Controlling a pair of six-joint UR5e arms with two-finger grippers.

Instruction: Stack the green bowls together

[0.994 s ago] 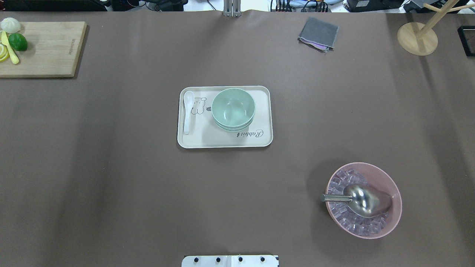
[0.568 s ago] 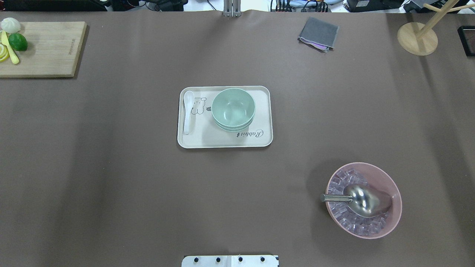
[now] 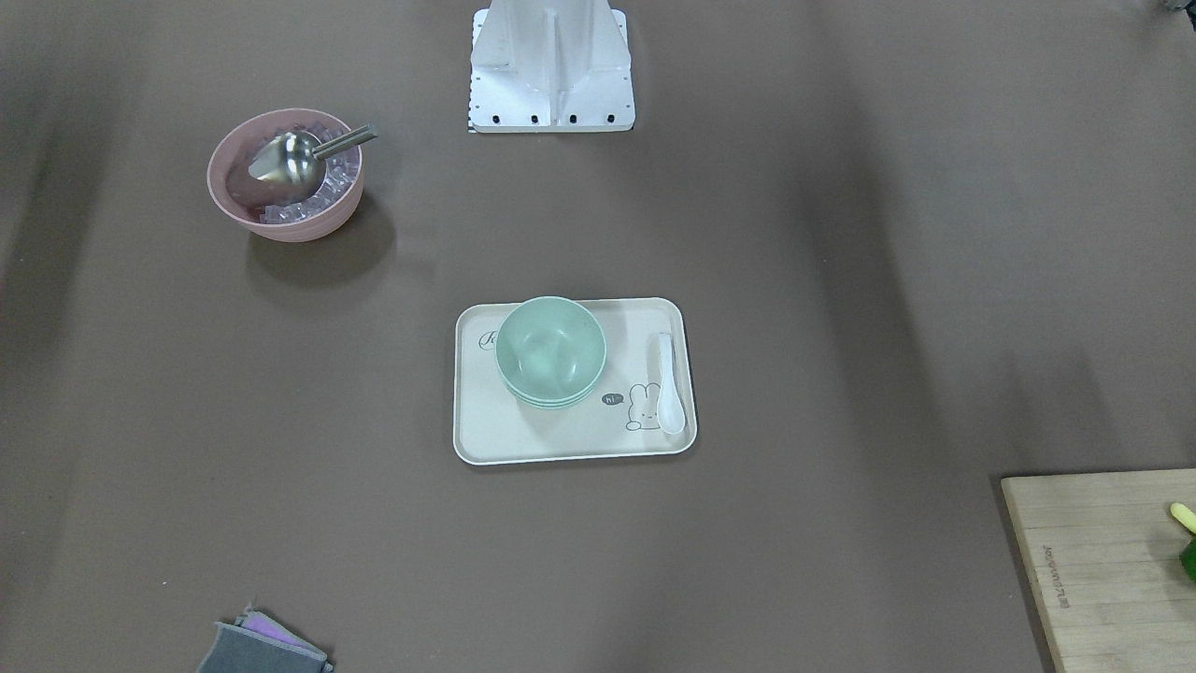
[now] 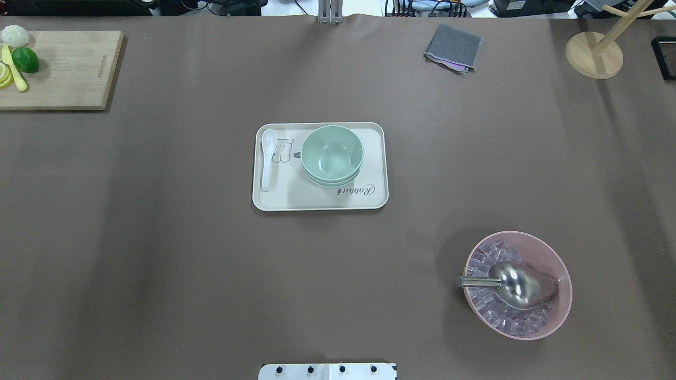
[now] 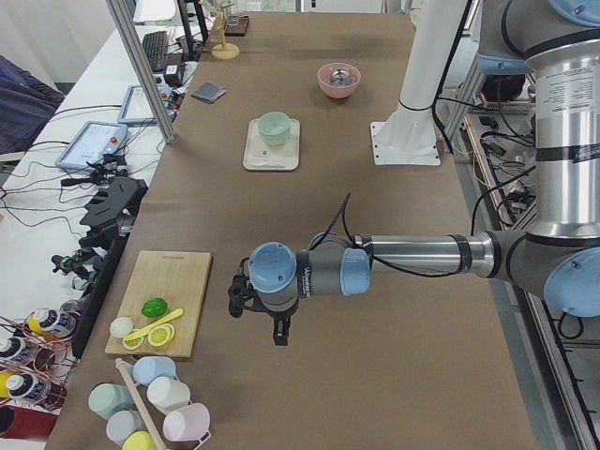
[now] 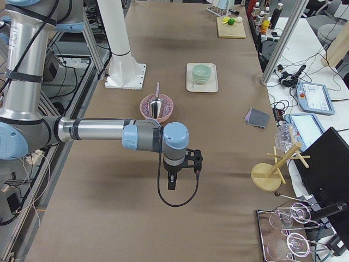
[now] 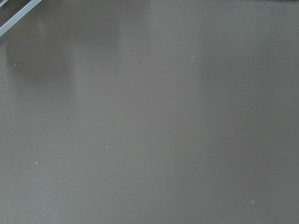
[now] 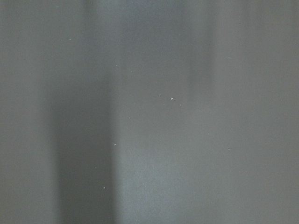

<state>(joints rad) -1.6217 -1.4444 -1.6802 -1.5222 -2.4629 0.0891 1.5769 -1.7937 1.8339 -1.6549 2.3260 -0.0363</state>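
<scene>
On one tray (image 4: pixel 296 196) sit three nested green bowls (image 4: pixel 331 154) and one spoon (image 4: pixel 268 158).

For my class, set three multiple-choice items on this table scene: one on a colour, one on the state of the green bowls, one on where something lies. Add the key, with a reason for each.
1. What colour is the bowl that holds the metal scoop?
A. blue
B. yellow
C. pink

2. How do the green bowls stand?
A. nested upright in one stack
B. spread apart, each on its own
C. turned upside down

3. Where does the white spoon lie?
A. inside the top green bowl
B. on the tray, beside the green bowls
C. in the bowl with the scoop

Key:
1 C: the pink bowl has the scoop resting in it.
2 A: their rims show one under another, openings up.
3 B: the spoon lies along the tray's short edge, apart from the stack.
</scene>
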